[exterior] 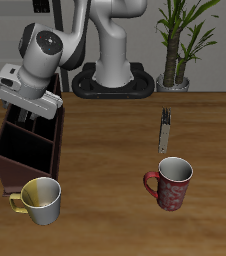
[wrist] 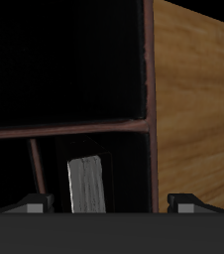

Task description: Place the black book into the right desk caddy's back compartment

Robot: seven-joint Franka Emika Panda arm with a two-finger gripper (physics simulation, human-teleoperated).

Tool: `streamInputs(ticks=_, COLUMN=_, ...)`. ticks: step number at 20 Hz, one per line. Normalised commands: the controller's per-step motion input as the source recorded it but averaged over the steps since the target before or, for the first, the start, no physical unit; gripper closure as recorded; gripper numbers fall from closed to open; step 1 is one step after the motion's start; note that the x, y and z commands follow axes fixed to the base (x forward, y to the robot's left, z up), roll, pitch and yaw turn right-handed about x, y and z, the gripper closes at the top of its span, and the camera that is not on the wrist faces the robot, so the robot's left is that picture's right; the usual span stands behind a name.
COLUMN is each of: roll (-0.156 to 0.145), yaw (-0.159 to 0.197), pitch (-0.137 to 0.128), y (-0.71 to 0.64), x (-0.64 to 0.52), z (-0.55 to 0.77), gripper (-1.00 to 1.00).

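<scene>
Over the long dark brown wooden caddy (exterior: pixel 27 150), fingers (wrist: pixel 108 203) spread wide.
Thin black book (wrist: pixel 87 185) stands in its end compartment; I should rise straight, clear of the walls.

The arm is seen in the upper half of the exterior view, rising from a round base at the top centre and bent over toward the upper left of the frame. The wrist is tilted, and the gripper (exterior: pixel 27 116) is pointed downward at the left of the frame. Its fingertips are hidden in that view. In the wrist view, the two fingertips (wrist: pixel 30 203) are seen set wide apart, one near each side edge, with a broad gap left between them. Nothing is seen clamped between the pads.
</scene>
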Motion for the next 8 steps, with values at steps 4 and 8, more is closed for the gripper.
streamInputs(ticks=4, roll=0.0, yaw=0.016, pitch=-0.008, y=0.11, x=-0.05, z=0.11, gripper=-1.0)
streamInputs(ticks=8, roll=0.034, yaw=0.003, pitch=-0.025, y=0.22, x=-0.1, z=0.22, gripper=-1.0)
